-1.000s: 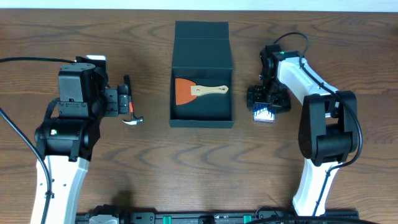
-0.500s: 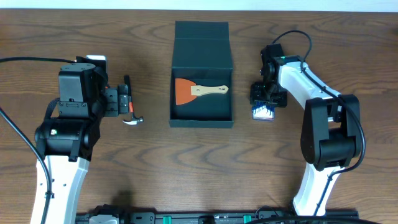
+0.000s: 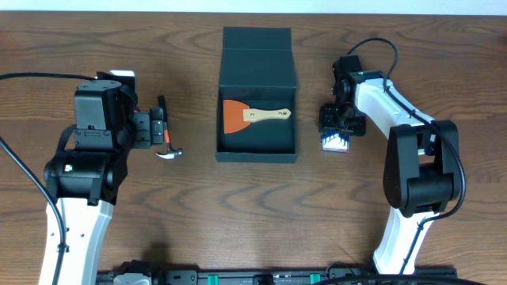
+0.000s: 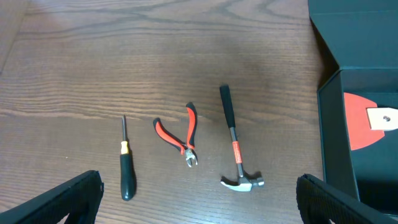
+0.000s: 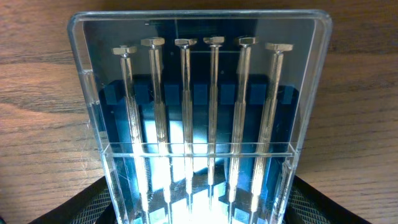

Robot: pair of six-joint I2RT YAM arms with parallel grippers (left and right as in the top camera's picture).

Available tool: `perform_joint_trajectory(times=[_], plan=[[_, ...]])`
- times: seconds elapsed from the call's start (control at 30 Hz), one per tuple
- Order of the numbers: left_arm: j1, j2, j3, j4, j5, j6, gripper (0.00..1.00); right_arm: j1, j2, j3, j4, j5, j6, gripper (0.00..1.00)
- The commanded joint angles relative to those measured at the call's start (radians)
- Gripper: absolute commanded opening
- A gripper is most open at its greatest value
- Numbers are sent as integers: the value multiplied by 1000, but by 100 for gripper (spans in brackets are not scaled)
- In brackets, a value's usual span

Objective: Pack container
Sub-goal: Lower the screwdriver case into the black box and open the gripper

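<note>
Fetching the case of bits (image 5: pixel 199 118), just right of the open container (image 3: pixel 257 156) at mid desk (image 3: pixel 198 206). Right hand (image 3: pixel 337 127) astride it, cannot tell if clamped; left hand (image 4: pixel 199 186) spread wide, empty. Next probably: firm pinch, lift, carry left into container.

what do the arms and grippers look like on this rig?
Left arm and right arm: white link shells, bulky black joint housings, loose black cables. Left gripper and right gripper are black; fingers have mesh-textured pads.

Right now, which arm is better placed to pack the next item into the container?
Right. The right gripper already has the bit case between its fingers, beside the container. The left gripper is open above the hammer, gripping nothing.
</note>
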Motion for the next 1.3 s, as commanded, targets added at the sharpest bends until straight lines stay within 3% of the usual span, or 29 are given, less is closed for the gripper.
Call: perform_joint_trajectory(times=[0.0, 0.13, 0.43, 0.67, 0.8, 0.93, 1.27], plan=[[5, -1, 21, 2, -12, 14, 98, 5, -33, 46, -18, -67, -25, 33], [5, -1, 21, 2, -12, 14, 99, 31, -103, 129, -65, -111, -119, 1], [5, -1, 21, 2, -12, 14, 98, 200, -259, 261, -42, -102, -484, 1], [5, -1, 21, 2, -12, 14, 98, 322, -256, 265, -52, -209, -1054, 1], [5, -1, 21, 2, -12, 14, 99, 359, -223, 264, -55, -234, -1286, 1], [5, -1, 21, 2, -12, 14, 98, 370, -174, 264, -55, -249, -1381, 1], [5, -1, 21, 2, -12, 14, 98, 370, -2, 264, -134, -244, -1402, 1]])
